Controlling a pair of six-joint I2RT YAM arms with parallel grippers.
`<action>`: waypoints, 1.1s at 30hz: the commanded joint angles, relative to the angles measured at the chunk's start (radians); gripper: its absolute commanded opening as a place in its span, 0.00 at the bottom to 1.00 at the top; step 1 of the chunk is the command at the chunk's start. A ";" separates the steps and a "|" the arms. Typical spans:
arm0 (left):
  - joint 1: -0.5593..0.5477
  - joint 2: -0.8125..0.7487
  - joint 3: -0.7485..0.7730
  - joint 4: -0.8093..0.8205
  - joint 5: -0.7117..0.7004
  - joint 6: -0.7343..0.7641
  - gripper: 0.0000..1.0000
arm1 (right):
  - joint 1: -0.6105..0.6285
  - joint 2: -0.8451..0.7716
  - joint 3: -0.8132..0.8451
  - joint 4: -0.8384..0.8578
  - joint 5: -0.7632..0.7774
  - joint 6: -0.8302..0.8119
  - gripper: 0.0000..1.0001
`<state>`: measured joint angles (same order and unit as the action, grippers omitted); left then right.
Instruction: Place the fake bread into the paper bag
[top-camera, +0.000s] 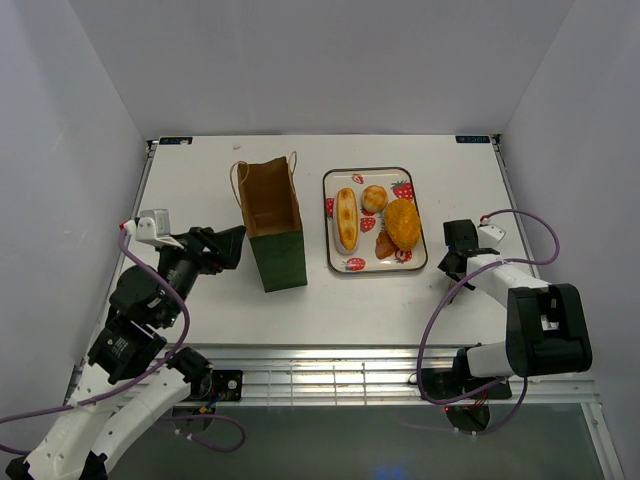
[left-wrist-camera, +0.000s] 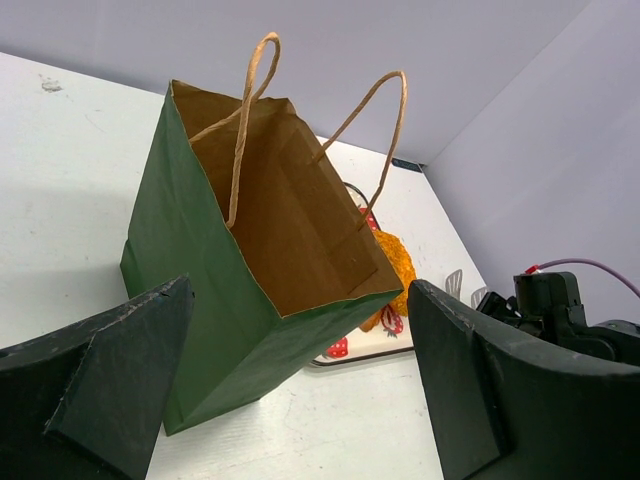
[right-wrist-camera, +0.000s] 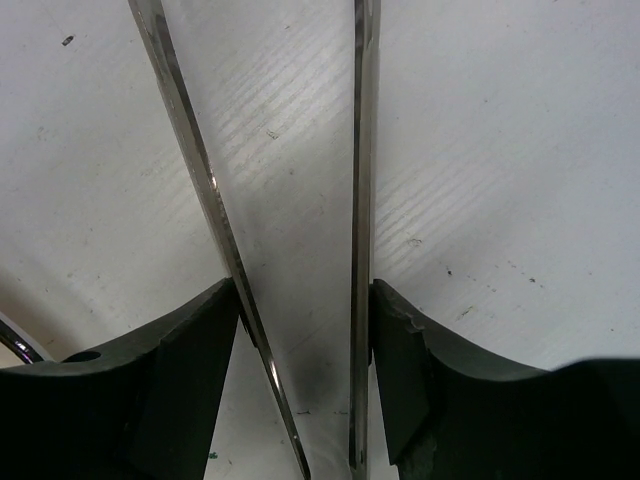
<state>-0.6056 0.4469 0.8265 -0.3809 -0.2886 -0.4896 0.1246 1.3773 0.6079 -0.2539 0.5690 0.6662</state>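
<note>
Fake bread (top-camera: 403, 224), 4 pcs, is lying on the strawberry tray (top-camera: 375, 170) at 3 o'clock of the paper bag (top-camera: 272, 215). The bag is standing upright w/ its mouth open on the counter (top-camera: 200, 180). L pincer (top-camera: 232, 248) is hanging wide apart at the bag's 8 o'clock, holding nothing. R pincer (right-wrist-camera: 305, 300), at the tray's 4 o'clock, is squeezing metal tongs (right-wrist-camera: 360, 200) btwn its fingers.

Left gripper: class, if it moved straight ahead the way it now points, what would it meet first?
The paper bag. The left wrist view shows the left gripper, jaws open, facing its dark green side, nothing between. Likely the near corner first, though depth is unclear.
</note>
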 joint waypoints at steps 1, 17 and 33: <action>-0.005 0.013 0.005 0.011 0.017 0.008 0.98 | -0.003 -0.007 0.006 -0.007 -0.012 0.012 0.59; -0.005 0.064 0.045 -0.006 0.016 0.011 0.98 | -0.086 -0.176 0.191 -0.068 -0.412 -0.174 0.60; -0.005 0.133 0.177 -0.076 -0.001 0.000 0.98 | -0.181 -0.406 0.224 -0.174 -0.741 -0.215 0.60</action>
<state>-0.6056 0.5644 0.9367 -0.4221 -0.2630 -0.4965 -0.0513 1.0256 0.7822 -0.4061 -0.0814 0.4740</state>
